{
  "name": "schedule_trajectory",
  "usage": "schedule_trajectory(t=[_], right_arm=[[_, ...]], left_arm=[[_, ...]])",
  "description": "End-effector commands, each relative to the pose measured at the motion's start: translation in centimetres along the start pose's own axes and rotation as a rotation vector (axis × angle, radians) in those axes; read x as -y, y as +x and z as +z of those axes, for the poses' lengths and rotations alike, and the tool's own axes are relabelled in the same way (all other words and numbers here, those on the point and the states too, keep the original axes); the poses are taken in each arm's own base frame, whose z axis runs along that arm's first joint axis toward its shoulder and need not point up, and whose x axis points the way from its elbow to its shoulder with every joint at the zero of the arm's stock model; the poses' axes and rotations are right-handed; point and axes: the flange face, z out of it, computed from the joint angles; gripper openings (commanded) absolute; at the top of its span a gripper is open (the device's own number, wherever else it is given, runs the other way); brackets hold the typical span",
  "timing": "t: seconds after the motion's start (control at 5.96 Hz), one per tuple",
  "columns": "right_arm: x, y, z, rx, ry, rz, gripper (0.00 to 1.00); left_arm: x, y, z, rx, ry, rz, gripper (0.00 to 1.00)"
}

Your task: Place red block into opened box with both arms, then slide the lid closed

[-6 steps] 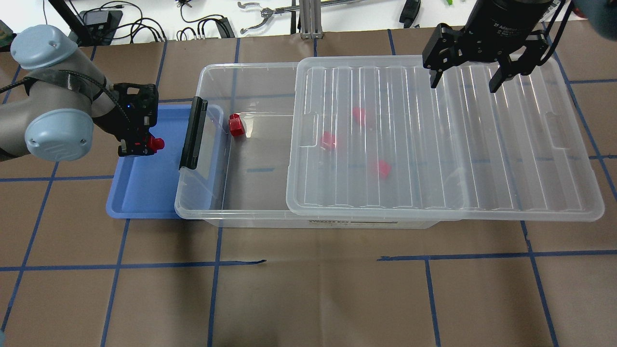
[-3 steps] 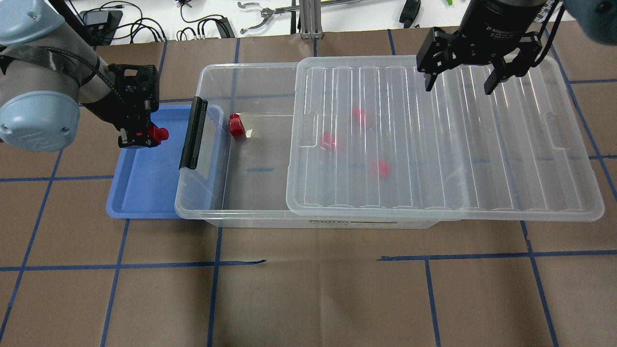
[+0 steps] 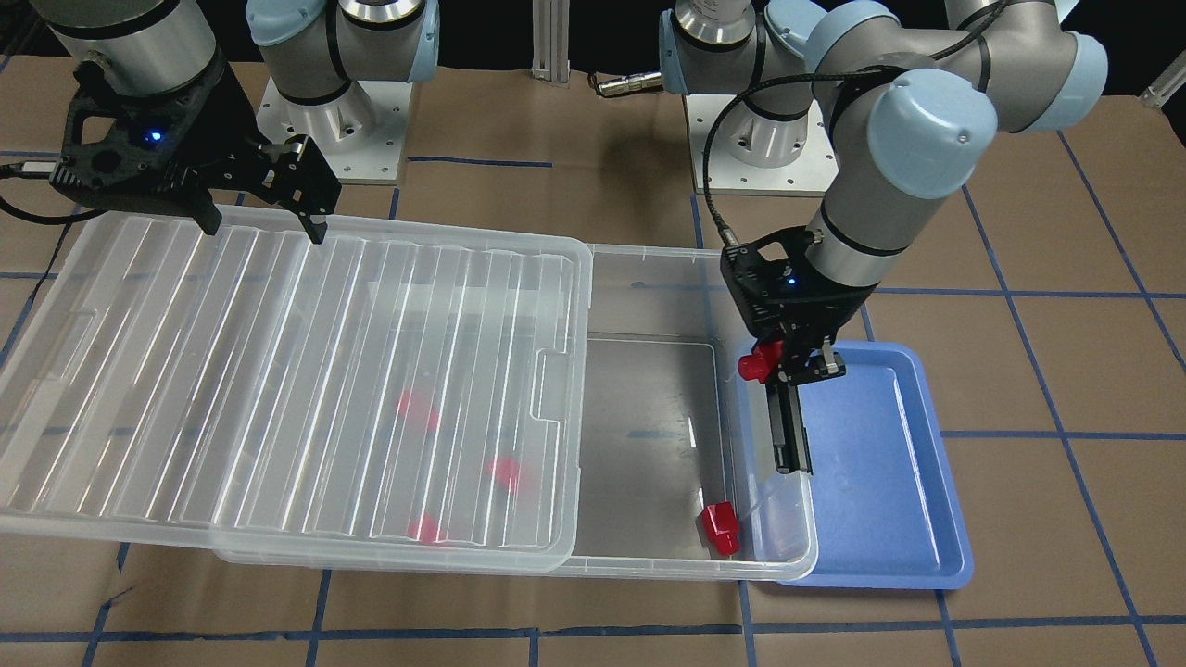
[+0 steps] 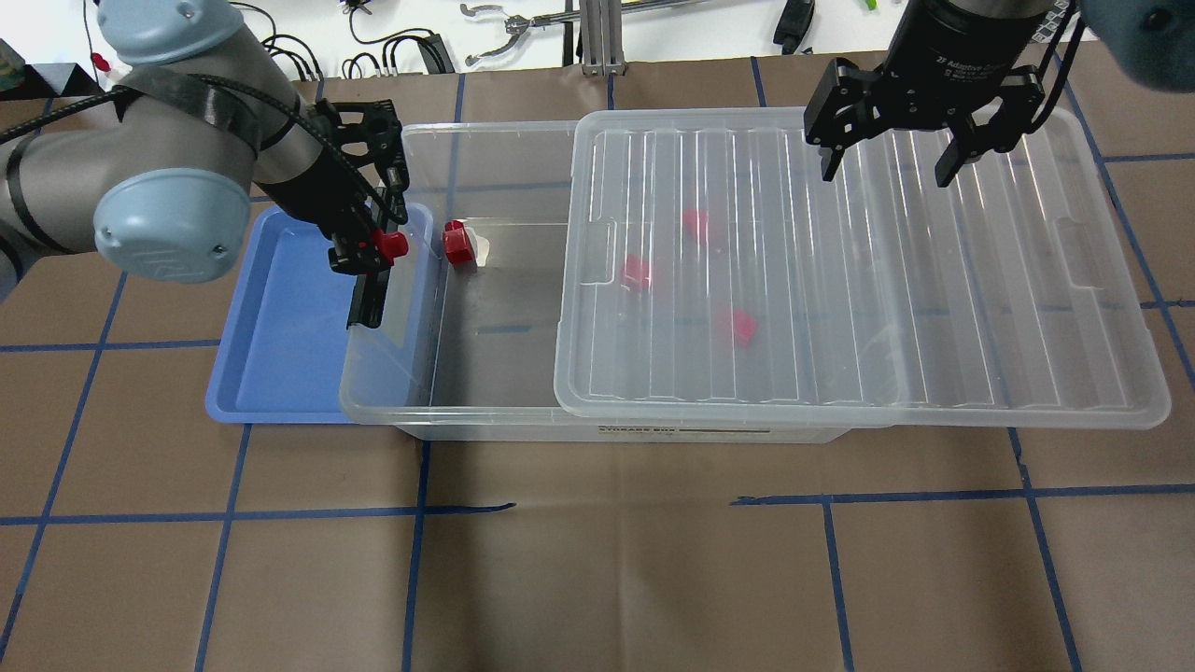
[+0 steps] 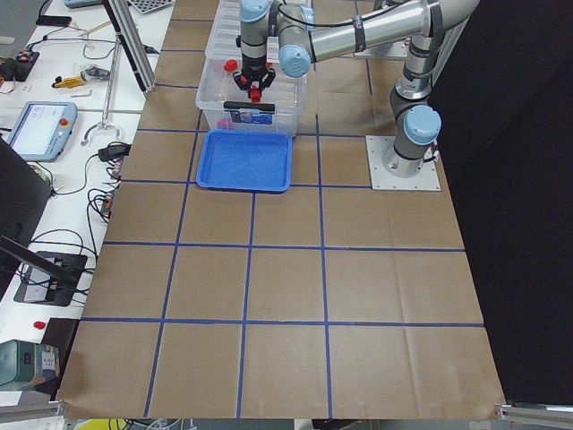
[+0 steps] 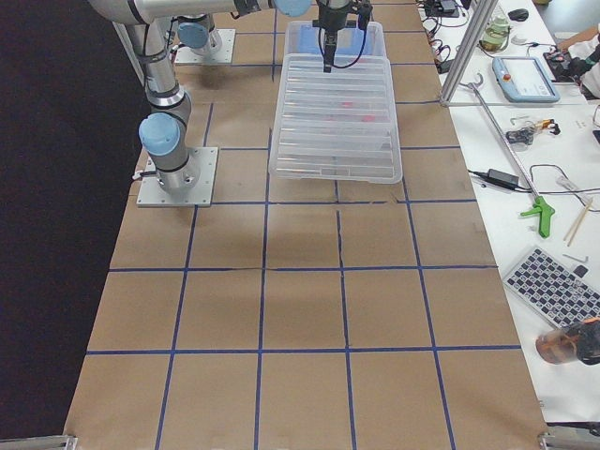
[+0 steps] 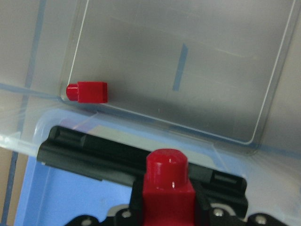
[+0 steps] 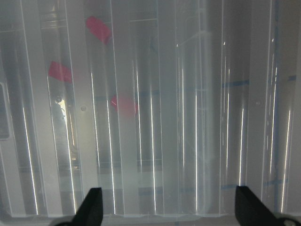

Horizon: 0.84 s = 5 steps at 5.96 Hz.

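My left gripper [image 4: 381, 245] is shut on a red block [image 4: 390, 245], stub pointing toward the box. It hovers over the black latch bar [image 4: 365, 301] at the left short end of the clear box [image 4: 485, 131]. In the left wrist view the held red block [image 7: 168, 181] sits just above that latch bar [image 7: 84, 150]. Another red block [image 4: 457, 243] lies on the uncovered box floor in the far left corner. The ribbed lid [image 4: 934, 280] covers the box's right part and overhangs its right end. Above the lid's far edge my right gripper [image 4: 887, 166] hangs open and empty.
A blue tray [image 4: 280, 355] lies against the box's left end, partly under its rim. Three more red blocks [image 4: 637, 273] show blurred through the lid. Cables and tools lie on the white bench beyond the table's far edge.
My left arm has carried the red block to the right, from over the blue tray to over the box's latch end. The right gripper has drifted slightly left, still open.
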Motion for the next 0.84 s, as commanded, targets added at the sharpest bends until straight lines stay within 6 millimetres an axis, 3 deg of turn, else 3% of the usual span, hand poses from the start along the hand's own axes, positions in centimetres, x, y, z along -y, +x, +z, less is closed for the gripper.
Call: schedule_trajectory(t=[0.0, 0.34, 0.67], right_arm=[[0.0, 0.0, 0.1, -0.001, -0.004, 0.001, 1.00], [-0.1, 0.0, 0.1, -0.001, -0.003, 0.001, 1.00], [-0.1, 0.0, 0.1, -0.001, -0.004, 0.001, 1.00]], left_arm=[[4.7, 1.1, 3.0, -0.009, 0.005, 0.032, 0.05], [6.5, 0.8, 9.0, -0.025, -0.002, 0.066, 0.05], [7.0, 0.6, 14.3, -0.090, -0.023, 0.075, 0.06]])
